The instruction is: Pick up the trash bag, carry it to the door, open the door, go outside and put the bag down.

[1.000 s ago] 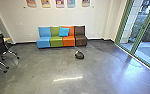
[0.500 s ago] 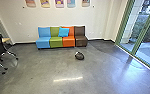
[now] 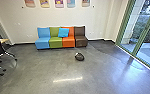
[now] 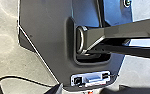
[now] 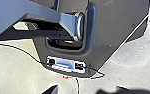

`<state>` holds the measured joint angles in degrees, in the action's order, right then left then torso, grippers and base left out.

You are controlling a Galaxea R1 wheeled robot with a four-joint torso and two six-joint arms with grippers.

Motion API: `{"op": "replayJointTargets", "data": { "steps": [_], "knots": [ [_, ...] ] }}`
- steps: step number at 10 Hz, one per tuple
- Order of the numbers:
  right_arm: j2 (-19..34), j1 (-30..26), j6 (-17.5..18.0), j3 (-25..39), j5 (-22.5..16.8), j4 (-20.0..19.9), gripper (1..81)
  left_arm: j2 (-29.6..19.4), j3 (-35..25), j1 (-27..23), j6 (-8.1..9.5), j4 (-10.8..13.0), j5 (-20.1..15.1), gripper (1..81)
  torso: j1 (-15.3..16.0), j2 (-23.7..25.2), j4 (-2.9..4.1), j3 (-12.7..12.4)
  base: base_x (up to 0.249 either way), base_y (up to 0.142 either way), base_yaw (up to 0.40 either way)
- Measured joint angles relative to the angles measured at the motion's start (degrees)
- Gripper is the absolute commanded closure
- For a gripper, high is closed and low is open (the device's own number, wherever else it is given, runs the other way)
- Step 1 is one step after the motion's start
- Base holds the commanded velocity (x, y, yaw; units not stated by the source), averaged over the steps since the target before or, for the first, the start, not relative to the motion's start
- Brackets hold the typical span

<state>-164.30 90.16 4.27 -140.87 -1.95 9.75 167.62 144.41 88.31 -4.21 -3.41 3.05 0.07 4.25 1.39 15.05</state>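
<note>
One bag [image 3: 79, 57] lies well ahead of left gripper [image 4: 91, 87] and right gripper [image 5: 86, 89], both open, neither clearly nearer.

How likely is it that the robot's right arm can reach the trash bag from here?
Probably no: the trash bag lies well ahead on the floor and looks too far away. Nothing in the head view blocks the way, so distance seems the only obstacle.

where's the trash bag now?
Head view: the trash bag is on the floor, just right of centre, in front of the brown seat.
</note>
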Motion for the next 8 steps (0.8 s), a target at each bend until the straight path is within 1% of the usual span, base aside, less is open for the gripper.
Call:
{"op": "replayJointTargets", "data": {
  "steps": [8],
  "knots": [
    [-0.15,0.77,0.0,-0.17,-0.02,0.17,1.0,0.0,0.0,0.15,0.0,0.0,-0.05,1.0,-0.02,0.0,0.0,0.0,0.105,0.0,0.0]
  ]
}}
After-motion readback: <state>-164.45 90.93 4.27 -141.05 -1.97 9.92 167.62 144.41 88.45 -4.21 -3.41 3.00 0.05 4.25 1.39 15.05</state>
